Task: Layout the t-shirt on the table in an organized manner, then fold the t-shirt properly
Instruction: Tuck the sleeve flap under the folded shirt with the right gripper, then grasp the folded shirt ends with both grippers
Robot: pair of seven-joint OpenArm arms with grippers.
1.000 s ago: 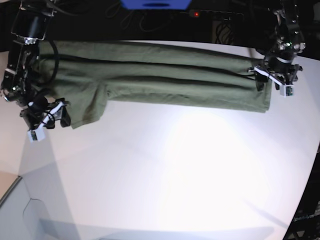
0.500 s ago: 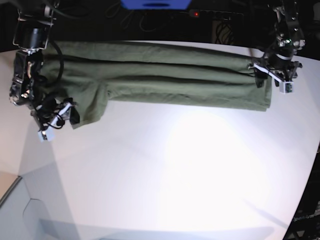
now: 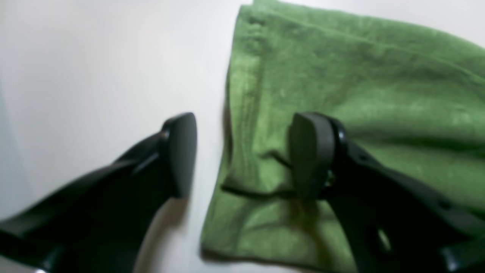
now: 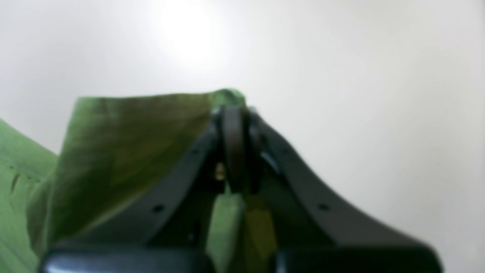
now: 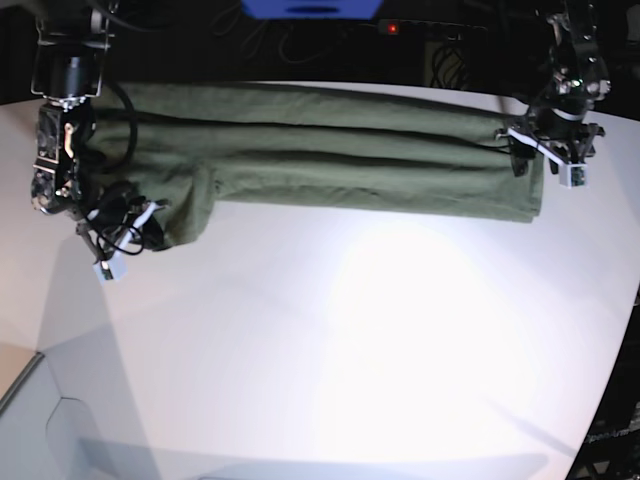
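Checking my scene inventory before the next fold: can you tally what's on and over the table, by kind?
Cloth: 1, the olive-green t-shirt, folded into a long band on the table
Grippers: 2, the right gripper shut on a shirt corner, the left gripper open over the shirt's edge
Total: 3

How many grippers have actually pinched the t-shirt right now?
1. The right gripper is shut on a lifted corner of the t-shirt at its sleeve end. The left gripper is open, straddling the hem edge at the other end, one finger on cloth, one over the table.
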